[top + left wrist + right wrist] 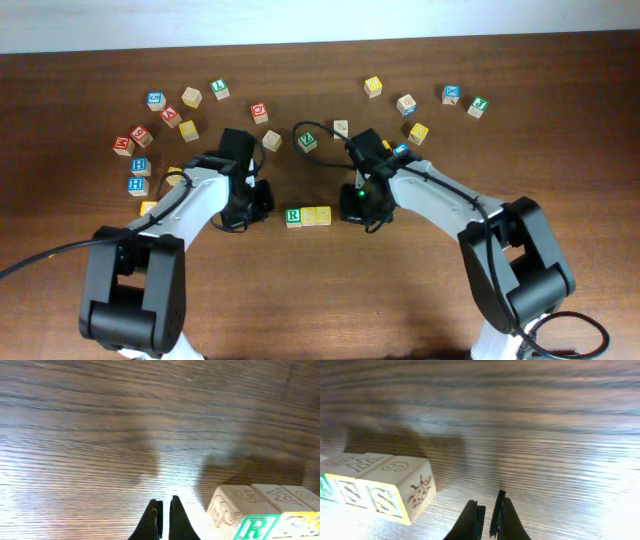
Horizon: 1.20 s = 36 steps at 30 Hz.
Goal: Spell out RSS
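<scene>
Three wooden cubes stand in a touching row at the table's centre: the green R cube point(293, 216) on the left, then two yellow S cubes point(308, 215) point(323, 214). My left gripper point(258, 201) is just left of the row, shut and holding nothing. In the left wrist view its tips point(165, 504) hover over bare wood, with the R cube point(252, 528) to their right. My right gripper point(360, 205) sits just right of the row, shut and holding nothing. The right wrist view has its tips point(489, 502) apart from the nearest S cube point(385, 501).
Loose letter cubes are scattered along the back of the table: a cluster at the left point(160, 115), blue H cubes point(139, 166), and others at the right point(418, 132) point(452, 95). Several cubes point(307, 139) point(272, 140) lie between the arms, behind the row.
</scene>
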### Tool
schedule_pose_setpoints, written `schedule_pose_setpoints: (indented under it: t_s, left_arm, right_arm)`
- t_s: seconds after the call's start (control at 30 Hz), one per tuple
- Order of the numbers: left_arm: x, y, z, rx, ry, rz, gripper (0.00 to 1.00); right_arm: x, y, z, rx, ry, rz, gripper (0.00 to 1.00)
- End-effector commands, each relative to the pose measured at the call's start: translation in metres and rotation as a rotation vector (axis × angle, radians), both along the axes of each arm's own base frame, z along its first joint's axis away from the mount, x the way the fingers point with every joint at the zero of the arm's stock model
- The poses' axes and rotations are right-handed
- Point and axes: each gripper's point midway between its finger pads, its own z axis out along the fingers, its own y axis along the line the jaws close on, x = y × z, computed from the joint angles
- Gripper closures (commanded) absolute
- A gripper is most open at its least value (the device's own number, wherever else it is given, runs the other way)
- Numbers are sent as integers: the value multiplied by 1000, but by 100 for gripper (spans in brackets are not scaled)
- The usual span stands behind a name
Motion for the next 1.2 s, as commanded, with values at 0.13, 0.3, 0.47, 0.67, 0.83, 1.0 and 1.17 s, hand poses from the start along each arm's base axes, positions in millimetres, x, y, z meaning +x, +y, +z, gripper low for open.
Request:
schedule_pose_setpoints:
  t_s: [0.13,0.3,0.47,0.67,0.83,1.0,1.17]
  left_arm:
    - [7,26,63,-18,-154,30,100]
    - [-10,56,108,0,-223,111,100]
    - [-36,84,136,19,-238,195,55]
    - [-49,90,137,25,-206,216,1]
    - [-50,90,136,25,-198,216,1]
    - [-50,90,136,25,-199,216,1]
    - [-50,90,136,25,-199,216,1]
  right_arm:
    - [18,-36,58,-48,-84,1,96]
    - [2,-56,114,-31,-165,11,96]
    - [-37,-89,178,-88,-287,-21,96]
    - [-105,-123,210,-150,-288,-34,30]
    - [-140,-135,224,-143,-308,-37,1]
    - [-156,-140,232,-126,-341,-44,2]
    - [-158,-141,232,-126,-340,-44,2]
